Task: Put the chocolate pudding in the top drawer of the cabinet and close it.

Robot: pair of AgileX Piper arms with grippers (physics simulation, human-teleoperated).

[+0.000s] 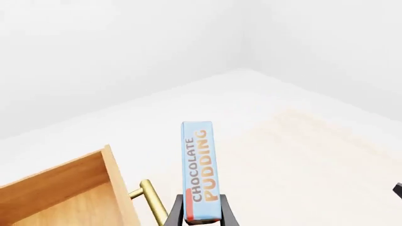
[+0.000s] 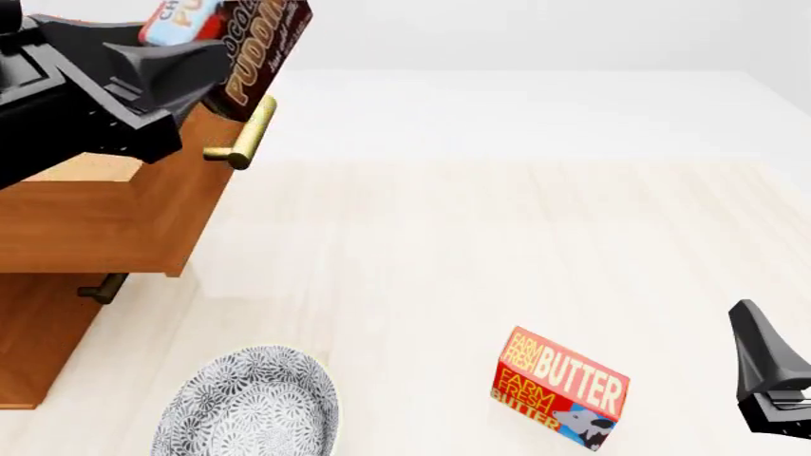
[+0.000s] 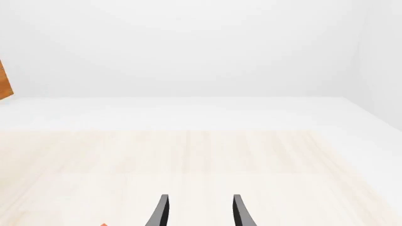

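Observation:
The chocolate pudding (image 1: 199, 169) is a thin light-blue box with a dark brown side (image 2: 262, 49). My left gripper (image 1: 201, 203) is shut on its near end and holds it in the air (image 2: 203, 46). The top drawer (image 2: 121, 204) of the cabinet (image 2: 36, 332) stands pulled out, its wooden inside showing (image 1: 69, 197). The pudding hangs above the drawer's front edge and its brass handle (image 2: 246, 133), also seen in the left wrist view (image 1: 152, 200). My right gripper (image 3: 199, 212) is open with nothing in it, low at the front right (image 2: 764, 375).
A red-and-yellow butter box (image 2: 559, 389) stands on the table at the front, left of my right gripper. A grey patterned plate (image 2: 247, 404) lies in front of the cabinet. A lower drawer's handle (image 2: 102, 285) shows under the open drawer.

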